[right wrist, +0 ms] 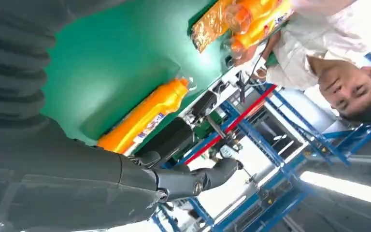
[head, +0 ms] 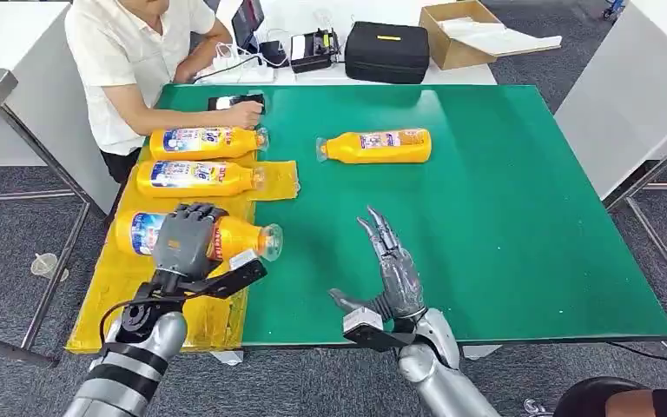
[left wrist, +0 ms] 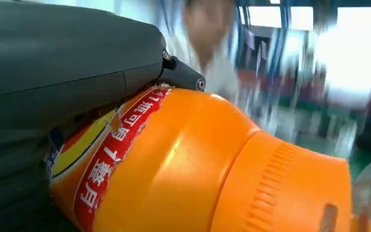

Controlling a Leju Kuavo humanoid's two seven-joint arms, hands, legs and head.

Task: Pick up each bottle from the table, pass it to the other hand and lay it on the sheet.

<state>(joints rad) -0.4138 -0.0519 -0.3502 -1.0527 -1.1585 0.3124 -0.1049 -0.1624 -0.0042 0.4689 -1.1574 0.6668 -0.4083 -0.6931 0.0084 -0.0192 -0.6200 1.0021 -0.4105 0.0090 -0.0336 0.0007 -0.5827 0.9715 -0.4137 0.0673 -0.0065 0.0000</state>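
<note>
The left hand (head: pixel 187 236) lay palm-down over an orange bottle (head: pixel 239 238), its fingers wrapped around the labelled body, the clear cap pointing toward the table's middle. That bottle was held on its side above the yellow sheet (head: pixel 130 287), near the robot's edge of the green table (head: pixel 504 226). Two more orange bottles (head: pixel 204 142) (head: pixel 195 177) lay side by side farther up the sheet. A fourth bottle (head: pixel 378 146) lay on the bare green surface, well apart from the sheet. The right hand (head: pixel 391 265) hovered above the table, empty, its fingers stretched forward and spread, thumb out to the side. A person in a white shirt (head: pixel 130 61) sat at the far corner, one hand on a phone (head: pixel 234 102).
</note>
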